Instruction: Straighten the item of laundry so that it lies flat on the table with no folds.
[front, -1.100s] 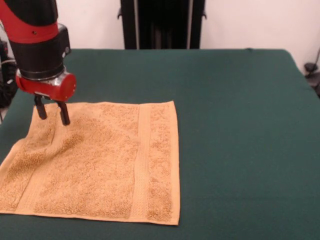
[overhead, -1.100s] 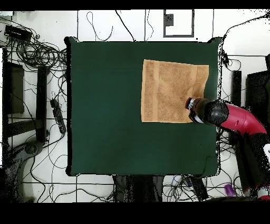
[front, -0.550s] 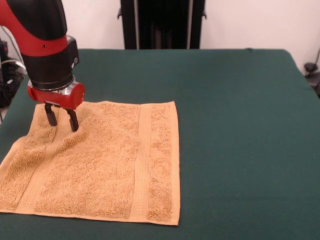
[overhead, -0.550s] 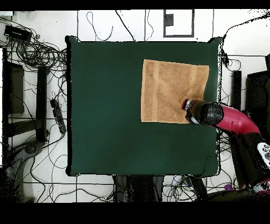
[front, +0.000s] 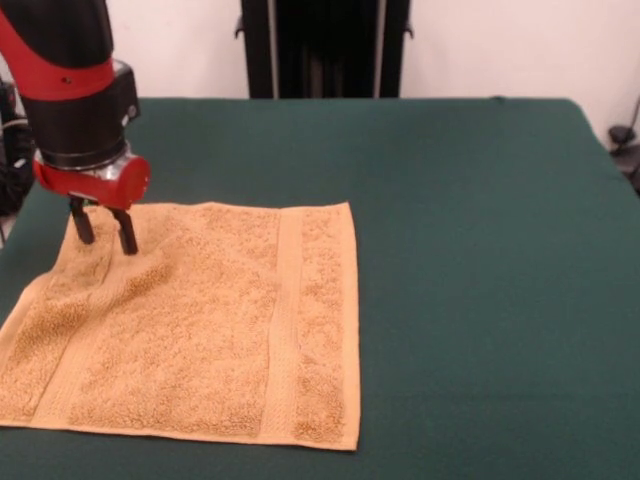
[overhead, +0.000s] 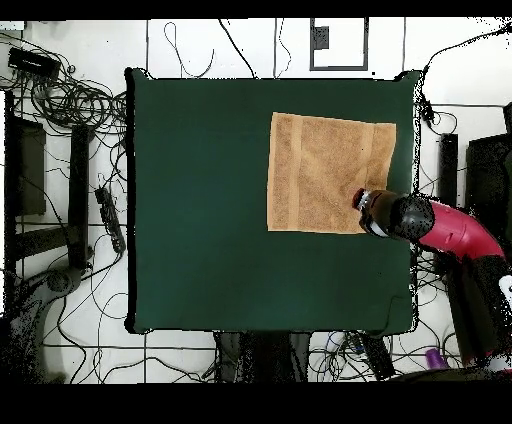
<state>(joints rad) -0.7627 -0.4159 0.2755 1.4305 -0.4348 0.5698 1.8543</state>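
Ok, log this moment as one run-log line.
tool: open, tips at towel's far corner | towel: spread, slight ripple beside tool | table: green | fold: none seen

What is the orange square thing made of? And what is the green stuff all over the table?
The orange towel looks like terry cloth: its surface is fuzzy and nubbly, with a flatter woven band running across it. The table seems covered in a smooth, matte dark green fabric with no shine. The claw above the towel's corner looks like hard black plastic or metal; I can't tell which.
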